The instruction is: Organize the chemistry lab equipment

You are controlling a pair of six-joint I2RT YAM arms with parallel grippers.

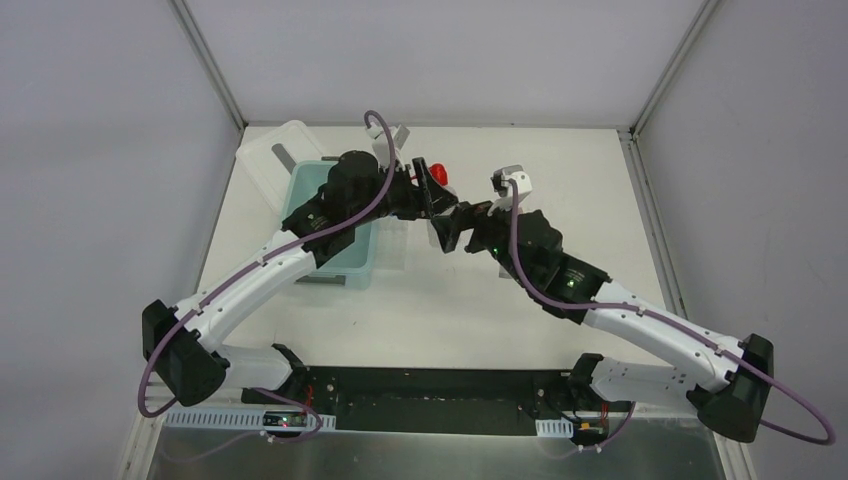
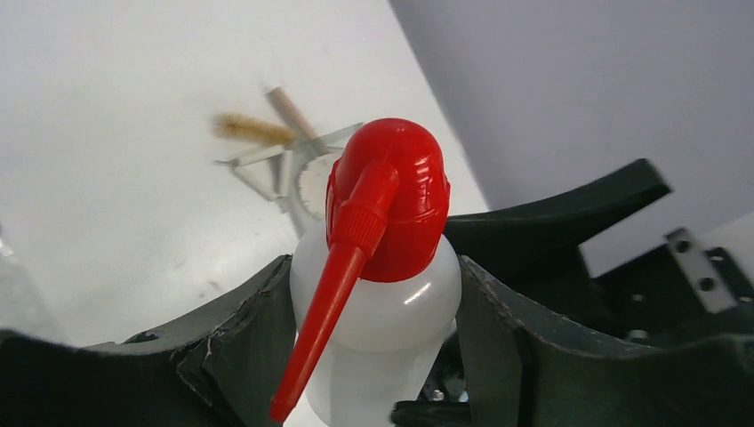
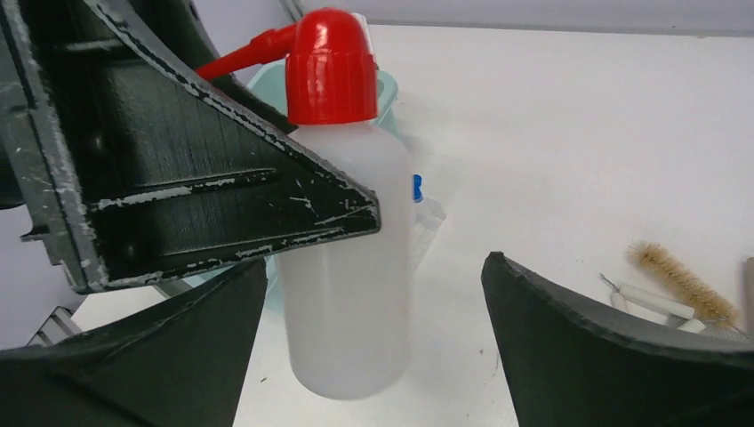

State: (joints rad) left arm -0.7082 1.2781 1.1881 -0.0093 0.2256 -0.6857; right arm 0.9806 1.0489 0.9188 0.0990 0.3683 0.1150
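Pinches white squeeze bottle (image 2: 391, 196) upright in left tool (image 2: 375, 271) near the teal bin (image 1: 345, 268), holds right tool (image 3: 373, 267) spread around it without touching, leaves brush (image 3: 685, 285) loose on the table (image 1: 480, 310): seemingly early.

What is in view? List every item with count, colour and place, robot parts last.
white squeeze bottle: one, white with red spout cap, mid-table, gripped
blue-capped tube: one visible, clear, just behind the bottle
bristle brush: one, tan, on the table, right of the bottle in the right wrist view
pale teal bin: one, left of the bottle, partly under the left arm
lid: one, white, behind the bin at the back left
table: one, white
left gripper: black, closed on the bottle
right gripper: black, open, fingers either side of the bottle, not touching it
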